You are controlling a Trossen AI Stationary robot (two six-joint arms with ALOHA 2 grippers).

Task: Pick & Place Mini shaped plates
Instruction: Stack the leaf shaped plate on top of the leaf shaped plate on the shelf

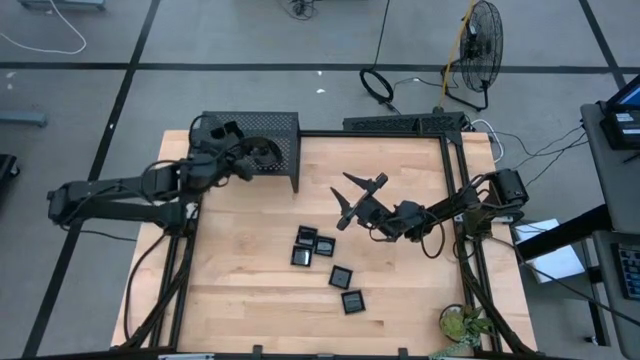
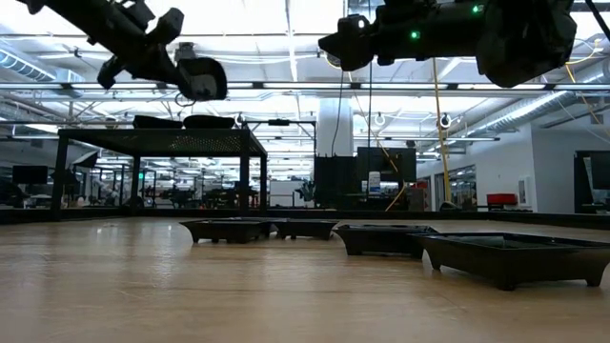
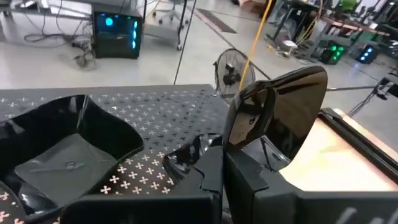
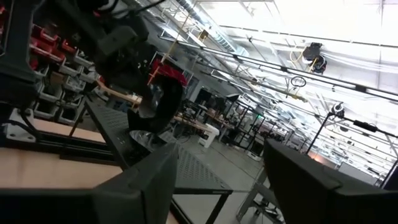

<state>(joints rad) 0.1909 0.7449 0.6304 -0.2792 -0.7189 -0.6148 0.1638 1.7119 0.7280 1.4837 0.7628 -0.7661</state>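
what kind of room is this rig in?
Likely a large industrial lab or workshop: open ceiling trusses with strip lights, more workstations beyond the wooden table, and a floor fan with loose cables on a concrete floor.

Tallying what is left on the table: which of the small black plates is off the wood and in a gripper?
The plate clamped in the left gripper, above the mesh rack; five plates lie on the table.

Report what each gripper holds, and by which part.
Left gripper, above the rack, pinches a mini plate by its lower edge. Right gripper is open, empty.
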